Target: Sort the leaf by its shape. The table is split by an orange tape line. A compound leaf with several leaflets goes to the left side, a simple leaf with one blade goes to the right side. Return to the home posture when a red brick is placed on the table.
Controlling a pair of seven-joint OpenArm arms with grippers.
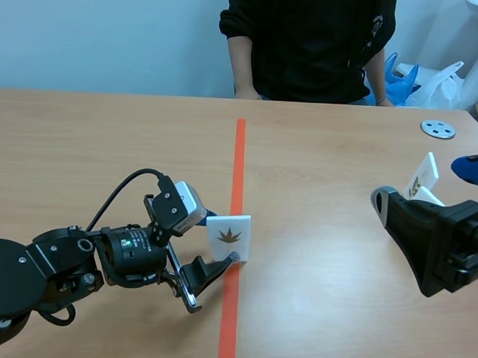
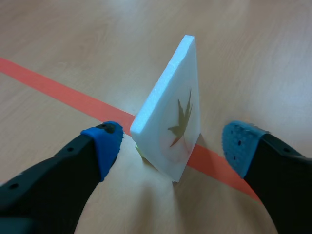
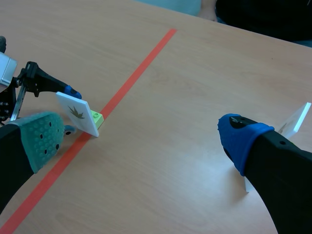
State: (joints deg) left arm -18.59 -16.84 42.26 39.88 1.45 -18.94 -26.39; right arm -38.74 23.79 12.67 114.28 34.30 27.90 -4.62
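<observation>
Grasp pending: left gripper (image 2: 173, 142) brackets the white foam card (image 2: 165, 112) printed with a brown many-pointed leaf.
The card stands on the orange tape line (image 1: 239, 155), untouched between wide-open jaws. Next they must close, then carry it left if the leaf is compound, as it seems. The right gripper (image 3: 141, 139) also gapes wide.

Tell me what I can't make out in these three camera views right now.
Second card: in the scene view its leaf print is small and partly covered by the right gripper; in the right wrist view it is edge-on behind a finger.
Green block behind the leaf card: largely hidden by that card in every view, so its purpose is unclear.
Person: head cut off by the scene view's top edge.
</observation>
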